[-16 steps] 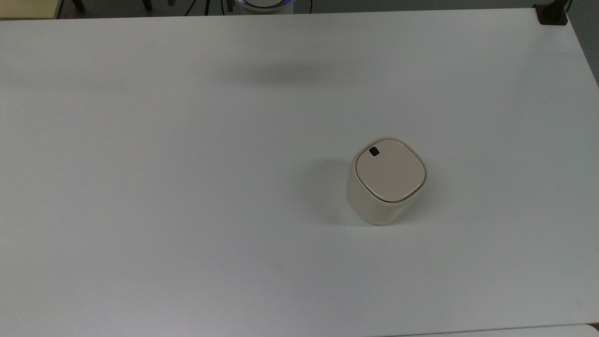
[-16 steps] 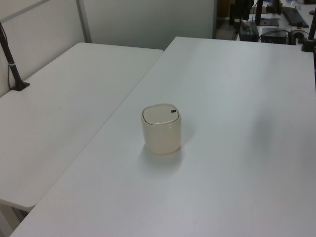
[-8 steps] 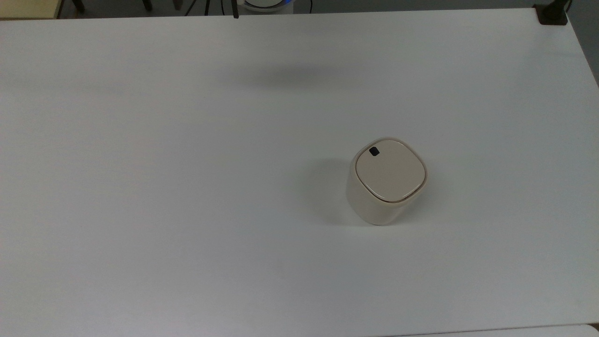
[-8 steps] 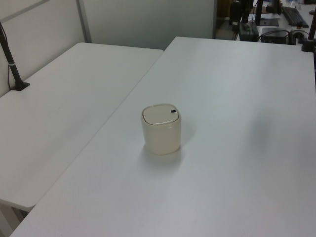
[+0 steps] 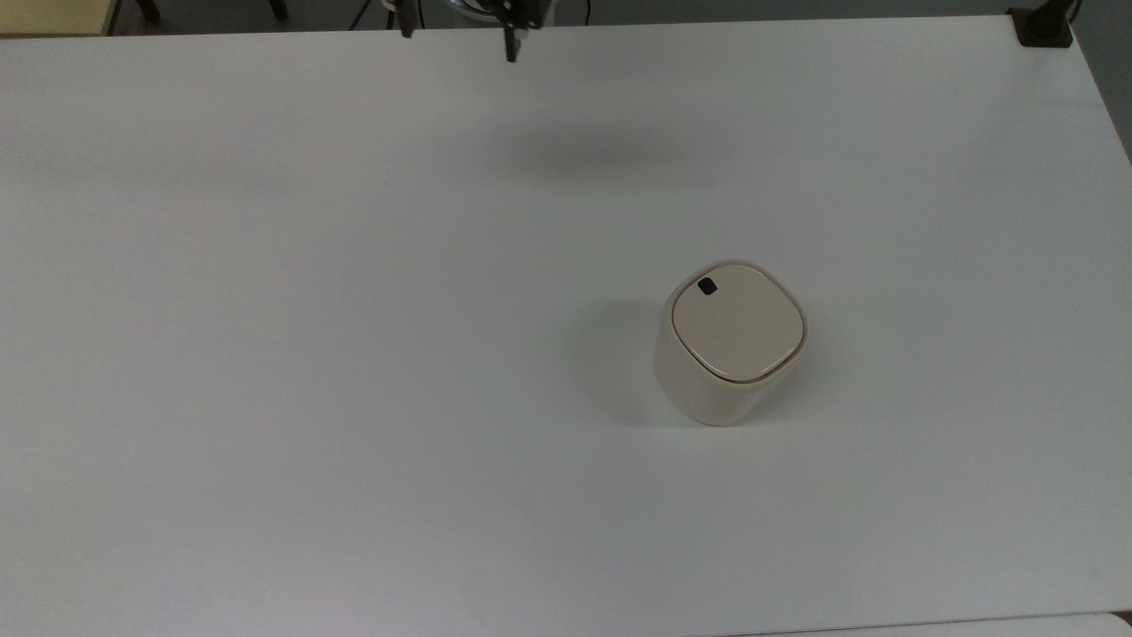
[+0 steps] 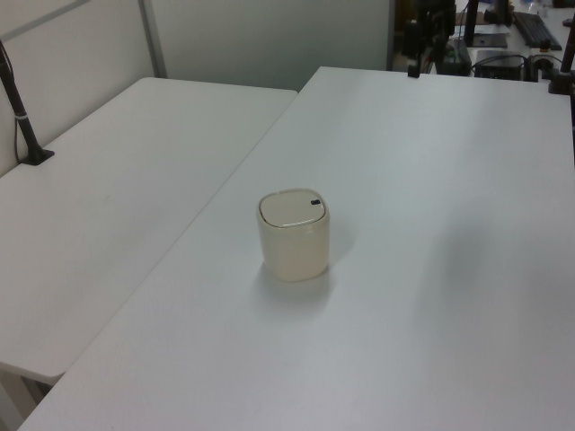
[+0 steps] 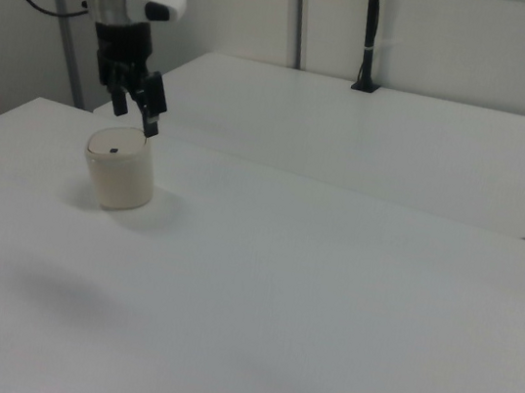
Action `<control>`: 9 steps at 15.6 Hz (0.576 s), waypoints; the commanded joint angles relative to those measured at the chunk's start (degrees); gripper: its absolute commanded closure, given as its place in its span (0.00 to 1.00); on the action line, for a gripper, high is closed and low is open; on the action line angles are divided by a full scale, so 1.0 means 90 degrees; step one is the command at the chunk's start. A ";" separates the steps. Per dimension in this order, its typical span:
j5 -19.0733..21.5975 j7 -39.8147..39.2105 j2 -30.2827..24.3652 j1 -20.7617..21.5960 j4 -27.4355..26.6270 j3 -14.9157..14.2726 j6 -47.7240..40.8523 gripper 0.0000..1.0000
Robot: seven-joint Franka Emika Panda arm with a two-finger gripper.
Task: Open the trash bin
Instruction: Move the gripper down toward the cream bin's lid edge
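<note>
The trash bin (image 5: 727, 354) is a small cream-beige tub standing upright on the white table (image 5: 309, 354), right of centre in the top view. Its flat lid (image 5: 741, 326) is down, with a small black button (image 5: 707, 286) at the rim. The bin also shows in the left view (image 6: 294, 242) and the right view (image 7: 120, 173). My gripper (image 5: 458, 34) hangs high over the table's far edge at the top view's top, well apart from the bin. In the right view the gripper (image 7: 136, 114) is open with nothing between its fingers.
A second white table (image 6: 99, 206) adjoins on the left view's left, with a black clamped post (image 6: 22, 117). Another black clamp (image 5: 1044, 26) sits at the top view's upper right corner. The gripper's faint shadow (image 5: 579, 152) lies on the table.
My gripper's fingers have come into the top view from its top edge, and the shadow on the table has slid toward the top view's right. The bin has not moved.
</note>
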 commanded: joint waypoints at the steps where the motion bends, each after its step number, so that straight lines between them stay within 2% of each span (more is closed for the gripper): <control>1: 0.0105 0.0795 0.0330 0.0273 0.0116 0.0218 0.0142 0.00; 3: 0.0144 0.1264 0.0457 0.0420 0.0136 0.0286 0.0590 0.18; 4: 0.0193 0.1586 0.0554 0.0508 0.0204 0.0335 0.0863 0.33; 6: 0.0300 0.2269 0.0866 0.0615 0.0379 0.0345 0.1556 0.72; 7: 0.0281 0.2611 0.1003 0.0703 0.0428 0.0335 0.1898 0.88; 8: 0.0271 0.2953 0.1140 0.0762 0.0487 0.0335 0.2191 0.98; 9: 0.0271 0.3362 0.1286 0.0840 0.0545 0.0335 0.2465 1.00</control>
